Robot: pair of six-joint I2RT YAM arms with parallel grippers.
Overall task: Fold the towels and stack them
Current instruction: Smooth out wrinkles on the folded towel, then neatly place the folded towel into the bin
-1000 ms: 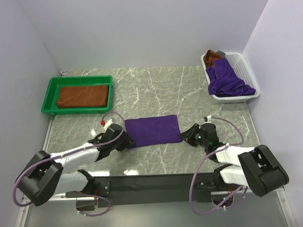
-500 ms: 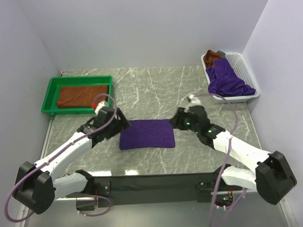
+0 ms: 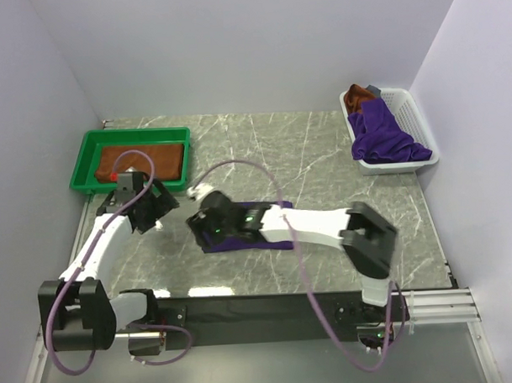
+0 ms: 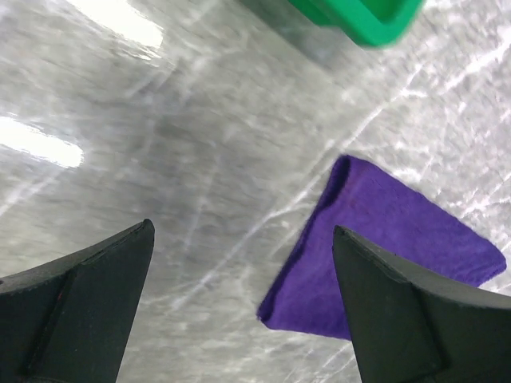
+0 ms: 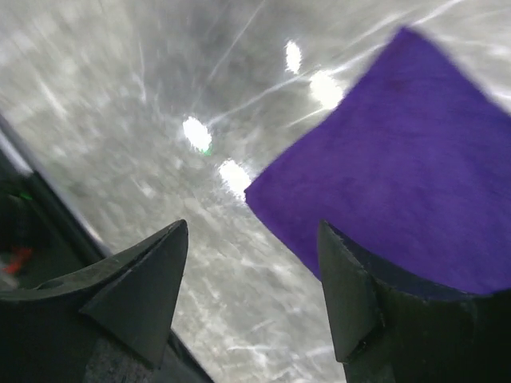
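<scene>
Marble surface point(image 3: 322, 155) first: it looks slick, so if you push at the cloth instead of pinching it, I'd expect it to slide and bunch.

Your right arm point(image 3: 316, 227) is the bigger worry. It's stretched way over to the left and lies right across the folded purple towel point(image 4: 383, 255), which sits mid-surface. Sweep that arm or its cable sideways and you could drag the fold open.

Next, the green tray point(image 3: 82, 160) at the far left. It already has a folded rust-brown towel point(image 3: 137, 160) in it, so I'm guessing that's where the stack goes. Drop the purple one in crooked and an edge ends up draped over the rim.

The white basket point(image 3: 409, 110) at the far right holds more unfolded towels, purple draped over its near rim, so there's plenty left to do.

The left fingers point(image 3: 149, 210) are spread wide and empty, hovering between tray and towel. That's right in the path, so the two arms could bump.

The right fingers point(image 3: 205, 228) are also apart and empty, at the towel's left corner. Pinch there too shallow and you'll only catch the top layer, and it'll flop open when lifted.
</scene>
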